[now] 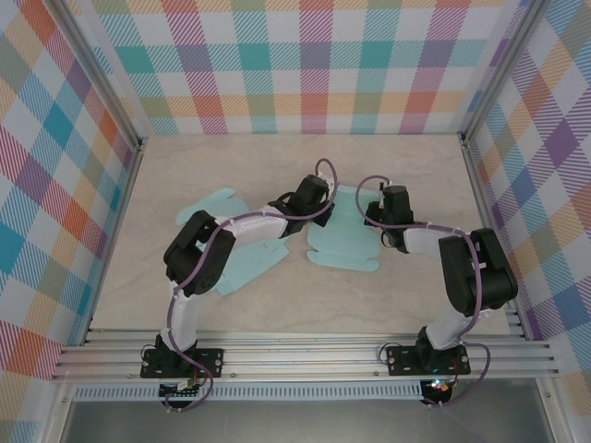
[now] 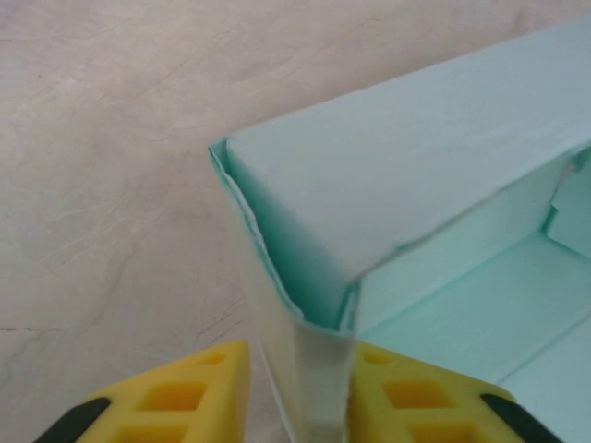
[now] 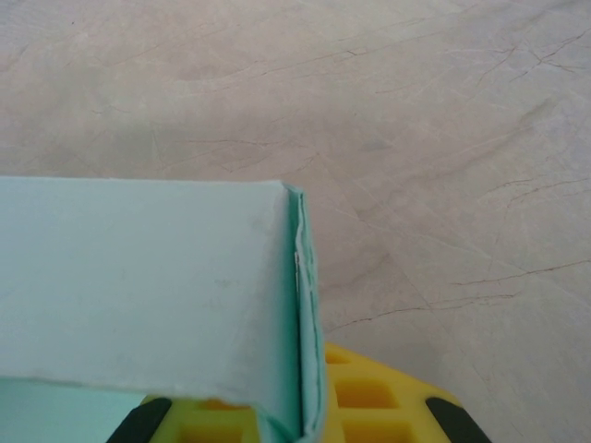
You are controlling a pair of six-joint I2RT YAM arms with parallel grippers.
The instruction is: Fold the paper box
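Observation:
The mint-green paper box (image 1: 343,245) lies partly folded at mid-table between both arms. My left gripper (image 1: 305,196) reaches to its left side. In the left wrist view the yellow fingers (image 2: 199,392) stand on either side of a doubled upright wall of the box (image 2: 397,166), and the gripper (image 2: 300,362) is closing on that wall at a corner. My right gripper (image 1: 386,220) is at the box's right side. In the right wrist view it (image 3: 309,411) is shut on the folded edge of a box wall (image 3: 138,277), the paper pinched between the yellow pads (image 3: 379,397).
A second flat mint paper cutout (image 1: 214,214) lies to the left, partly under the left arm. Plaid walls close the table on three sides. An aluminium rail (image 1: 305,355) with both arm bases runs along the near edge. Bare tabletop (image 1: 231,166) stretches behind the box.

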